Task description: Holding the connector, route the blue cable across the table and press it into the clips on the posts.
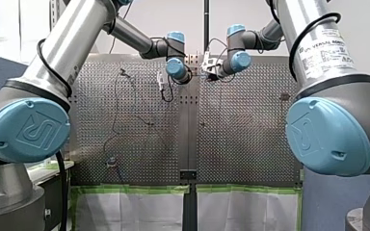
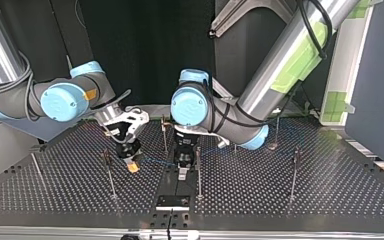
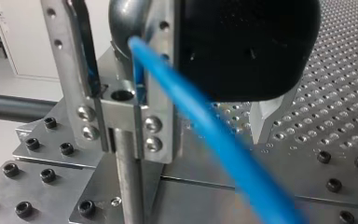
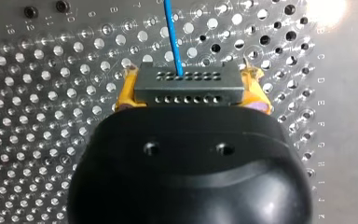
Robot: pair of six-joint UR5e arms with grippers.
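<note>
My right gripper point(image 4: 189, 100) is shut on the dark connector point(image 4: 189, 86), yellow pads on both of its ends. The blue cable point(image 4: 173, 37) leaves the connector's far face over the perforated table. In the top view that gripper point(image 2: 133, 166) hangs low at the left of middle, and the cable point(image 2: 155, 161) runs from it towards my left gripper point(image 2: 182, 170). In the left wrist view the cable point(image 3: 200, 121) passes through a metal clip point(image 3: 126, 109) on a post, beside the black gripper body. One pale finger point(image 3: 265, 122) shows, holding nothing.
Several thin posts stand on the table point(image 2: 330, 190), such as one point(image 2: 110, 172) by my right gripper, one point(image 2: 198, 170) by my left, and one point(image 2: 294, 172) further right. A black plate point(image 2: 172, 201) sits at the near edge.
</note>
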